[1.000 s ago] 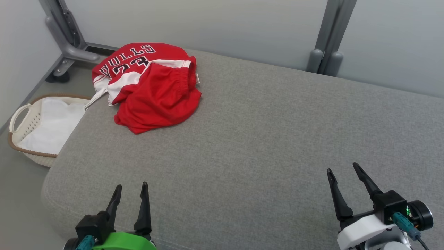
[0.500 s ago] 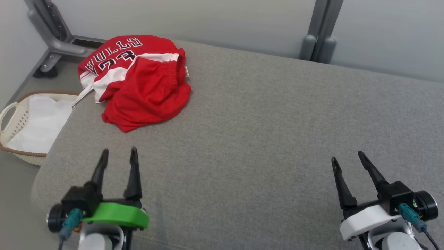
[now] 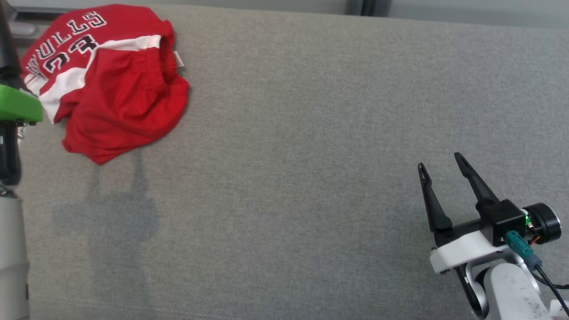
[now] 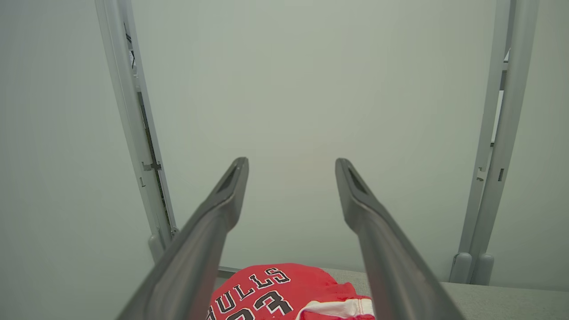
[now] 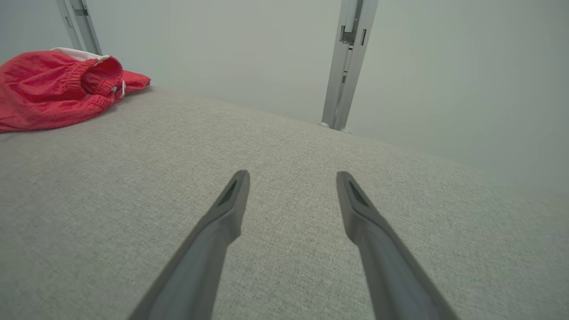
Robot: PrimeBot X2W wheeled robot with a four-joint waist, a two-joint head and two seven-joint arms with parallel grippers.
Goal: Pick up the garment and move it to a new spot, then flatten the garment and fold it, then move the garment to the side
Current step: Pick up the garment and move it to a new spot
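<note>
A crumpled red garment (image 3: 120, 102) with white trim and black-and-white lettering lies at the far left of the grey padded surface (image 3: 311, 133). My left arm's green wrist piece (image 3: 15, 104) sits at the left edge of the head view, beside the garment. In the left wrist view my left gripper (image 4: 291, 161) is open and empty, raised, with the garment (image 4: 284, 293) low between its fingers. My right gripper (image 3: 439, 160) hovers open and empty over the bare surface at the lower right, far from the garment (image 5: 49, 89).
The left arm casts a shadow (image 3: 115, 200) on the surface just in front of the garment. Behind the surface stands a pale wall with grey metal posts (image 5: 349, 62). Bare fabric stretches from the garment to the right gripper.
The head camera has tilted down and the picture has shifted; the basket has left the view. My left arm rose and went forward, level with the garment. The right gripper edged forward.
</note>
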